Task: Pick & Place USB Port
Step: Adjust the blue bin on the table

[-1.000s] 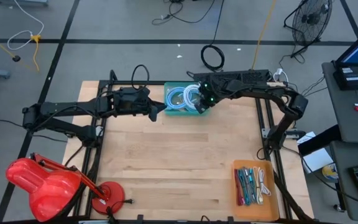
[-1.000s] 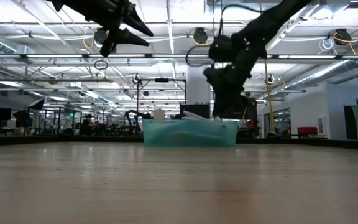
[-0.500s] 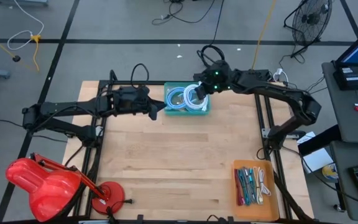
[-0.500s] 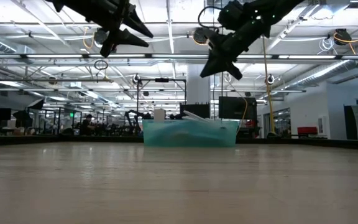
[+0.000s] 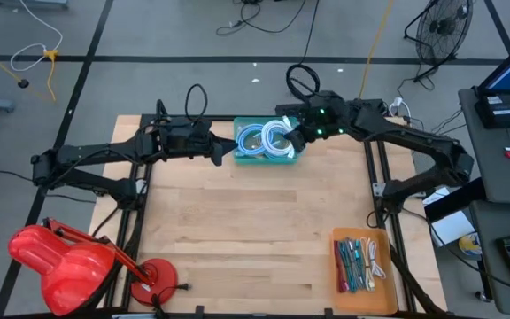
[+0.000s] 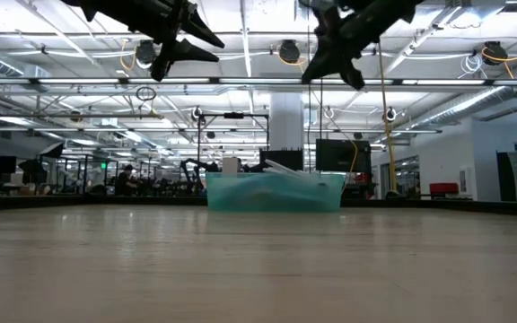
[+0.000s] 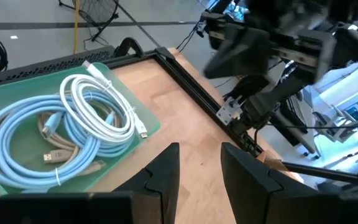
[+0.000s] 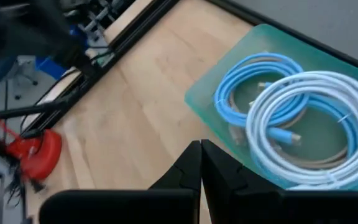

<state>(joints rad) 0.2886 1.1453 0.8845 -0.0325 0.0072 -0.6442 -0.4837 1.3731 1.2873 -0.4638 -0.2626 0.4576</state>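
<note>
Two arms – one teal bin (image 5: 243, 156), one orange tray (image 5: 361, 301), one red lamp (image 5: 69, 264)

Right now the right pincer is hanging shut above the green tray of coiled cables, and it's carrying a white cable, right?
Not quite. The right pincer does hang shut above the translucent green plastic tray, but it carries nothing. The right wrist view shows its fingers pressed together and bare, while the white coiled cable lies in the tray.

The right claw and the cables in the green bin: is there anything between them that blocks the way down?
Nothing visible blocks it. The right claw, shut and empty, hangs in the air above the right edge of the green bin. The white cable coil and blue cable coil lie uncovered in the bin. The left claw waits beside the bin's left side.
</note>
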